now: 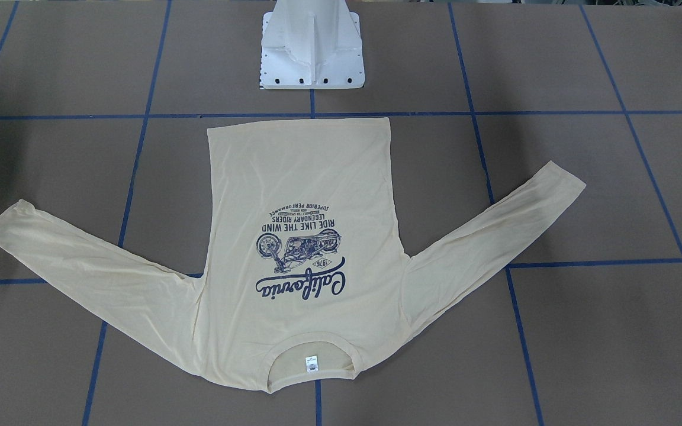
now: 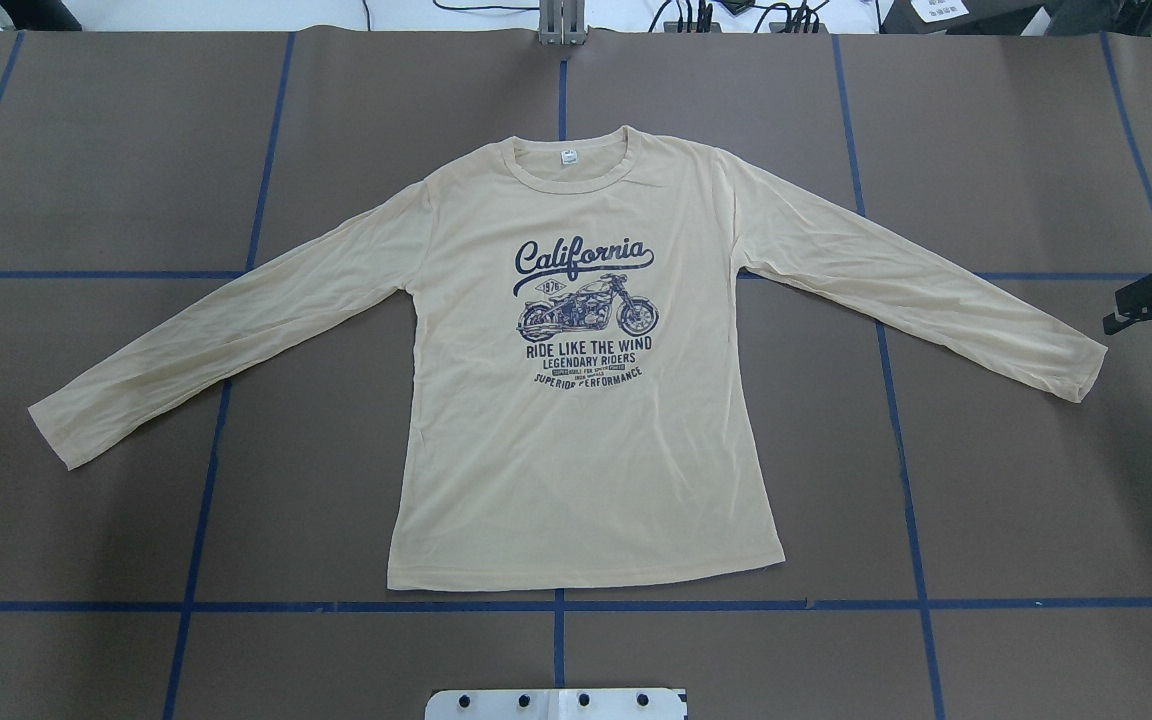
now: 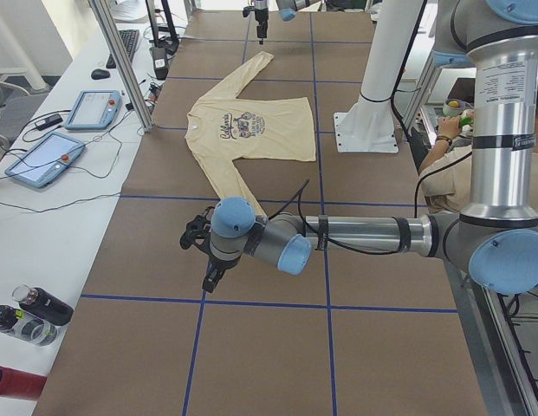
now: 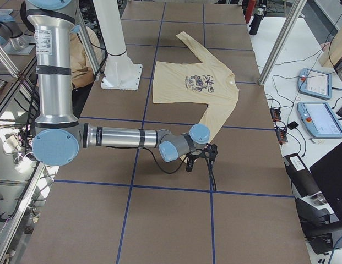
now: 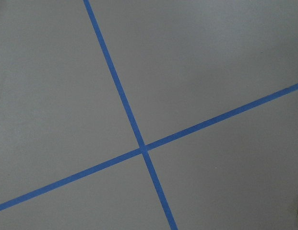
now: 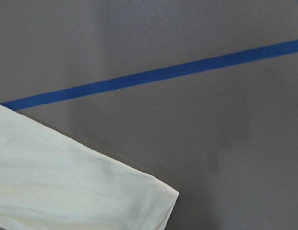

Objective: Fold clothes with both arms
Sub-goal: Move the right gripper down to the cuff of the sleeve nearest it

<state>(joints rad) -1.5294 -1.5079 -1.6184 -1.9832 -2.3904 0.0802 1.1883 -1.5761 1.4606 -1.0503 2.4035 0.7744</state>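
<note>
**A:** Where is the shirt?

**B:** On the brown worktop [image 2: 986, 480], which is gridded with blue tape lines [image 2: 736, 604]. The cream long-sleeve T-shirt [image 2: 586, 460] lies flat in the middle, print up. Its hem is toward the white pedestal [image 1: 311, 53], its collar is on the far side, and both sleeves are spread outward.

**A:** And the arms?

**B:** The left arm [image 3: 364, 234] is held high over the worktop beside the end of one sleeve, and the right arm [image 4: 121, 137] reaches low beside the end of the other. Neither touches the cloth.

**A:** Are the end effectors gripping anything?

**B:** The left end effector [image 3: 202, 251] and the right end effector [image 4: 202, 157] hold nothing. I cannot tell how far apart their jaws stand.

**A:** Any smaller details?

**B:** There's a navy "California" motorcycle print [image 2: 584, 310] and a sleeve cuff [image 6: 153, 201] lying below the right wrist camera. A white neck tag [image 2: 569, 156] sits inside the collar.
</note>
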